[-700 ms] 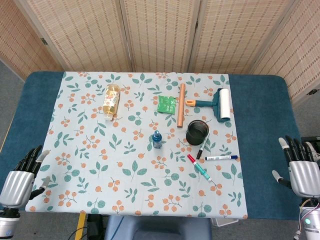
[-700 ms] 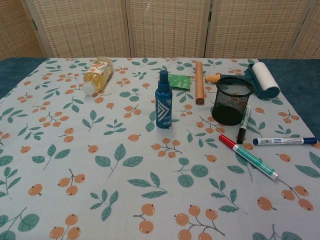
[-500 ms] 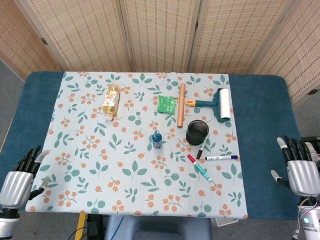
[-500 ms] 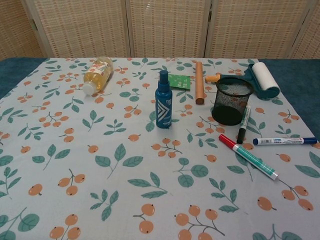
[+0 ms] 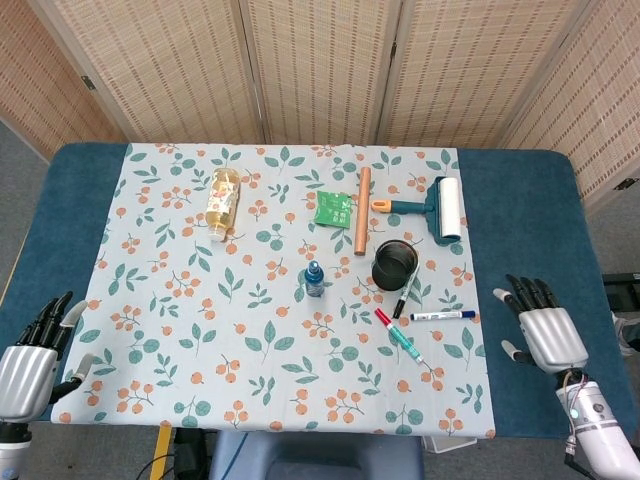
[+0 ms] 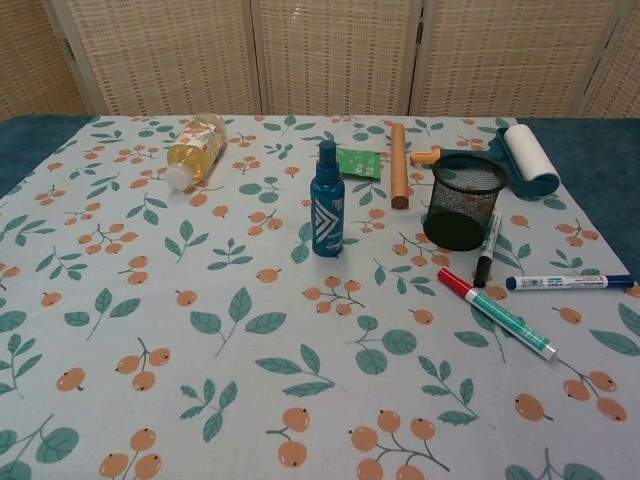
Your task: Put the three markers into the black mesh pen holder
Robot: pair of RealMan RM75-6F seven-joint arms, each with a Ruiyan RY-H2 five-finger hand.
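Three markers (image 6: 497, 313) lay beside the holder (image 6: 465, 201), roller (image 6: 529, 155) behind it; both the left hand (image 5: 28, 362) and right hand (image 5: 545, 330) were empty, fingers spread.

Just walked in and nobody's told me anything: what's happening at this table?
Nothing is being handled yet. Three markers lie on the floral cloth beside the black mesh pen holder: a black-capped marker next to its base, a blue-capped marker and a red-capped marker. The holder looks empty. The right hand hovers open over the blue table edge near the markers; the left hand waits open at the near left edge.
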